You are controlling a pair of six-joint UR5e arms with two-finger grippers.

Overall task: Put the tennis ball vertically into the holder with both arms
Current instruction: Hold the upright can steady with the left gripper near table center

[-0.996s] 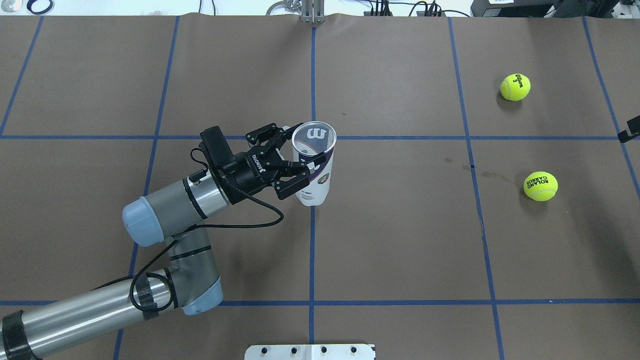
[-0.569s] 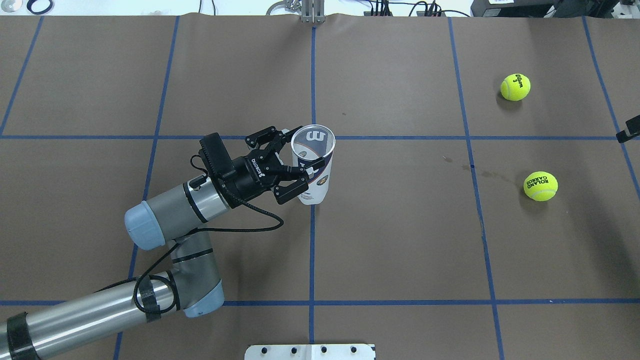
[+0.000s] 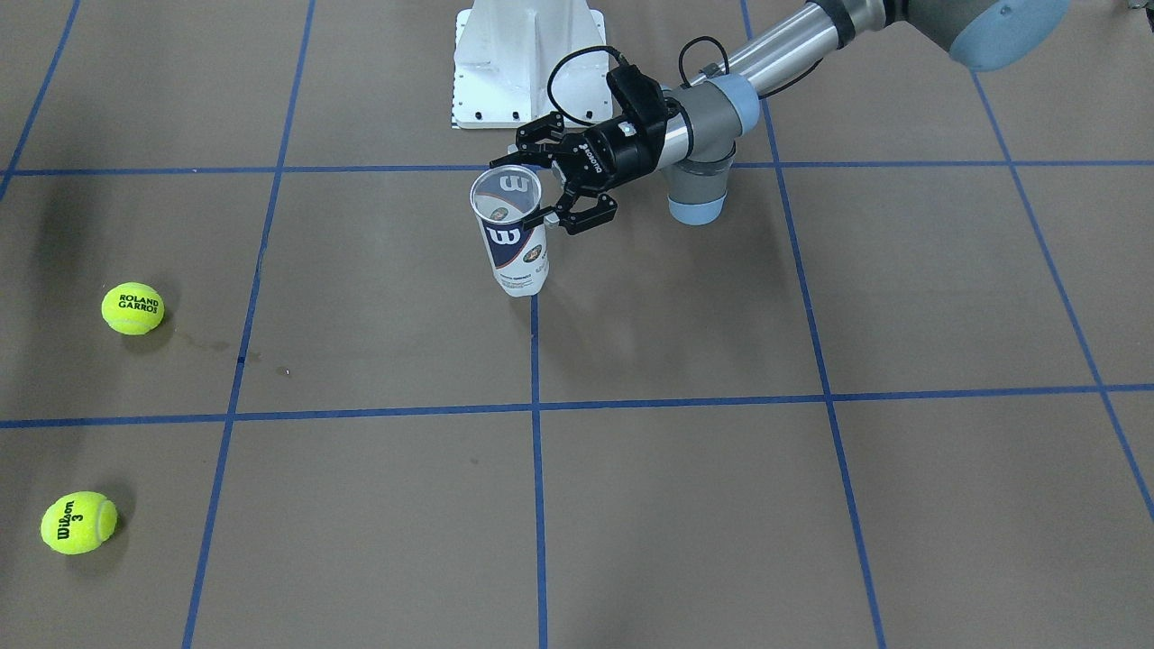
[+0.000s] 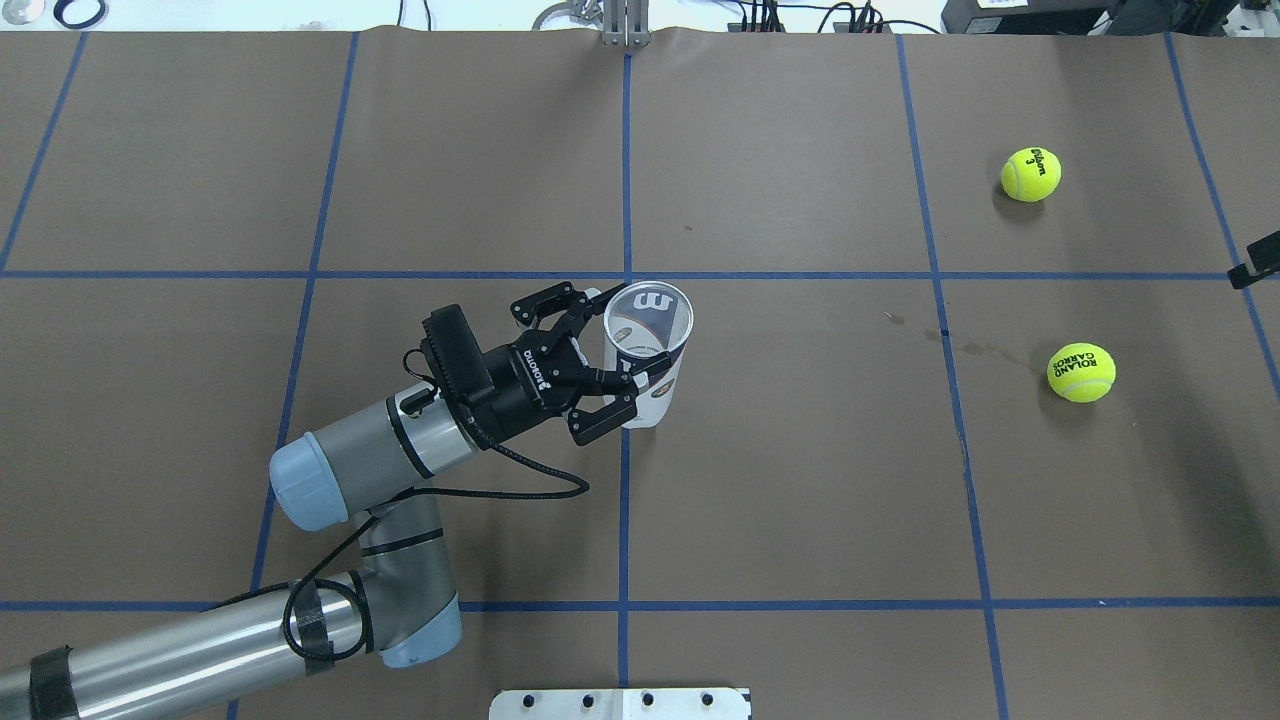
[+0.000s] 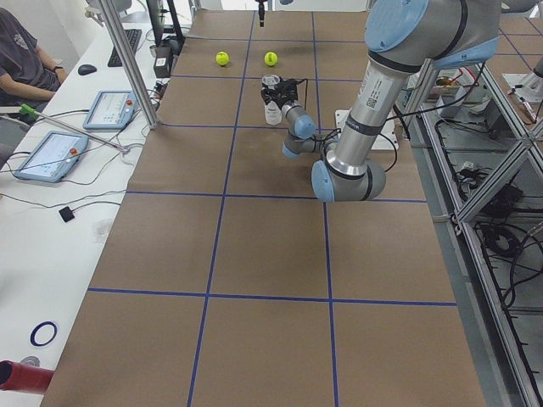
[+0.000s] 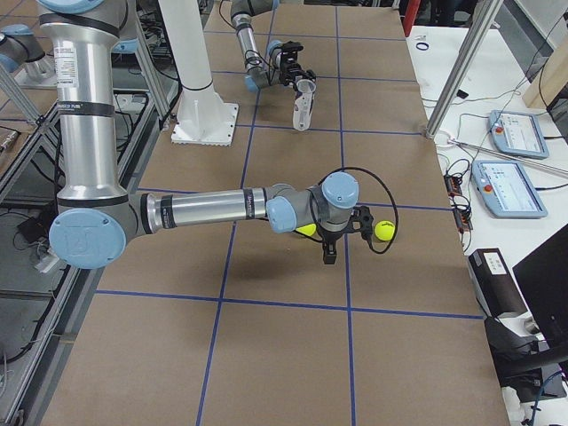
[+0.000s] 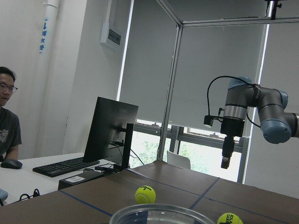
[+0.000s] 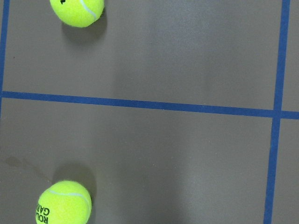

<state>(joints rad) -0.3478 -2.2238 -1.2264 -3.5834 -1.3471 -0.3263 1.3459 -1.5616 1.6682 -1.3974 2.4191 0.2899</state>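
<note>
Yellow ball [image 4: 1081, 372] lies well right of the holder [image 4: 660, 390], clasped mouth-up by the left tool [image 4: 625, 345]; right tool [image 6: 327, 253] is nearer, grip unreadable.

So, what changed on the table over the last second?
The left gripper, jaws shut on the holder, carried it toward the robot and slightly to its right. Nothing was taken up or let go. The Wilson ball and the Roland Garros ball lie where they were.

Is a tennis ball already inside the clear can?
No: seen from overhead the can is empty; the Wilson ball and the Roland Garros ball lie on the table.
</note>
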